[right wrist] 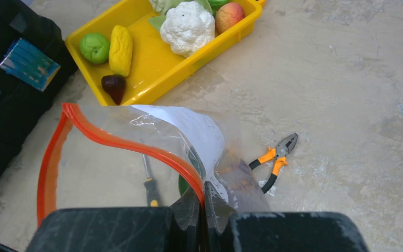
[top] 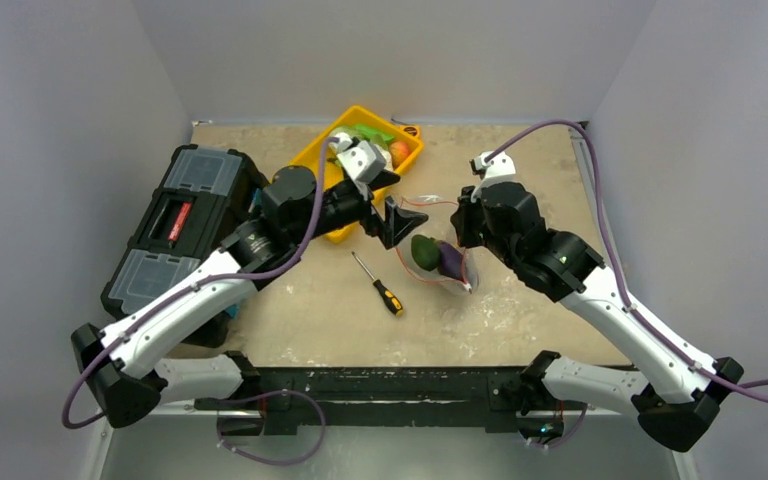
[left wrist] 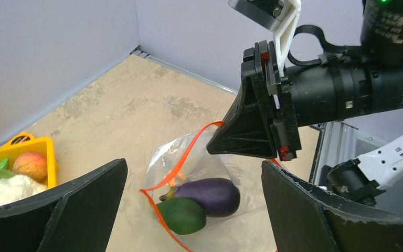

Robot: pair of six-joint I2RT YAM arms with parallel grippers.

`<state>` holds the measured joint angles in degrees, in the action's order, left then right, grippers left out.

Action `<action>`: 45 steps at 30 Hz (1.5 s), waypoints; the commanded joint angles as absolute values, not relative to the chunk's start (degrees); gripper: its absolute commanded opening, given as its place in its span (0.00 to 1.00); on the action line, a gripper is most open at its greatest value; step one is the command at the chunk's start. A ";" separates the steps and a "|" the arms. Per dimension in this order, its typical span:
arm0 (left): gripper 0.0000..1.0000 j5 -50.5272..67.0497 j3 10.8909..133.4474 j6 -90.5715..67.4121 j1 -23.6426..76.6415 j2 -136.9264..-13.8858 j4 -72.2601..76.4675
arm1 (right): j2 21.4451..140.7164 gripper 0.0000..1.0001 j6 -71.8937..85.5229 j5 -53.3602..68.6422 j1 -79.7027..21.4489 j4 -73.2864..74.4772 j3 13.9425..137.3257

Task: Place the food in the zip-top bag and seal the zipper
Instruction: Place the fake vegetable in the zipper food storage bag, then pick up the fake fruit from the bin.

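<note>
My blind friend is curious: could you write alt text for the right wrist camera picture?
The right gripper, jaws shut, pinches the red-orange zipper of a clear zip-top bag, holding its mouth open. Beyond sits a yellow tray of toy cauliflower, corn and lime, with orange-handled pliers on the table.

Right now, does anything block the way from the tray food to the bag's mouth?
Nothing visible does. The right end effector pinches the zipper, holding the zip-top bag open near the yellow tray; the screwdriver lies off that path.
</note>
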<state>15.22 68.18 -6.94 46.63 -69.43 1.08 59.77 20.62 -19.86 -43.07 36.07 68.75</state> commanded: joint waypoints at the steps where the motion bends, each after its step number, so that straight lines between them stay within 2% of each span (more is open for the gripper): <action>1: 0.99 9.96 73.76 -11.97 46.15 -65.46 -10.94 | 58.89 0.00 21.29 -20.64 -42.98 34.66 70.21; 6: 0.99 2.38 75.26 -17.77 42.32 -63.66 -25.23 | 58.36 0.00 21.27 -22.56 -42.98 35.08 69.76; 13: 0.99 0.87 65.35 -26.68 32.08 -60.30 -30.99 | 56.08 0.00 21.55 -29.49 -42.97 37.54 69.86; 20: 1.00 -3.41 63.19 -27.12 31.41 -65.69 -34.10 | 51.34 0.00 22.04 -42.68 -42.97 38.89 68.46; 23: 1.00 -3.70 63.90 -28.13 31.22 -68.67 -34.16 | 52.56 0.00 24.17 -51.27 -42.92 41.97 67.78; 26: 1.00 -2.93 64.49 -28.79 31.17 -71.20 -33.31 | 55.67 0.00 27.19 -54.65 -42.93 46.83 67.67; 30: 1.00 -1.91 65.94 -29.23 30.93 -74.78 -32.54 | 57.50 0.00 27.33 -51.46 -42.97 44.33 63.84; 34: 1.00 -2.18 67.46 -28.95 30.52 -78.40 -31.75 | 56.27 0.00 23.79 -35.97 -42.96 33.14 57.60; 37: 0.99 -8.33 70.48 -26.05 30.39 -82.78 -33.43 | 55.68 0.00 23.07 -28.44 -42.98 26.33 52.85; 40: 0.99 -14.72 75.88 -22.67 30.02 -88.39 -37.85 | 57.12 0.00 23.54 -26.66 -42.95 25.26 51.67; 45: 0.97 -15.48 82.84 -19.53 28.75 -95.98 -40.98 | 57.79 0.00 22.10 -27.69 -42.96 25.87 51.64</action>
